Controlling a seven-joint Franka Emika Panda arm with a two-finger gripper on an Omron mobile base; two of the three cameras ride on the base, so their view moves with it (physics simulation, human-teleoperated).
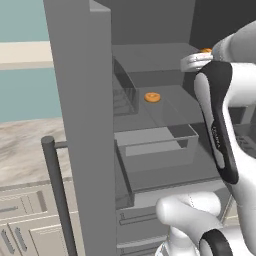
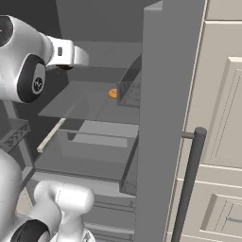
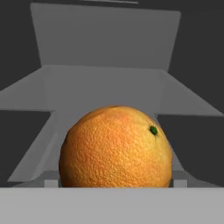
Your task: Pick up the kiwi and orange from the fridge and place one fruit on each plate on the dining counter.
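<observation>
Straight ahead of your gripper, very close on the far fridge (image 1: pixel 80 100) shelf, sits the orange (image 3: pixel 116 146), though whether its fingers are open I cannot tell.

One fridge (image 1: pixel 85 100), its two doors open, each with one dark bar handle (image 1: pixel 57 195). One orange (image 3: pixel 116 146), round with a green spot, fills the hand view. One flat orange disc (image 1: pixel 152 97) lies on a shelf (image 1: pixel 165 107). One clear drawer (image 1: pixel 155 150) sits below it. One white robot arm (image 1: pixel 220 130) reaches in.
</observation>
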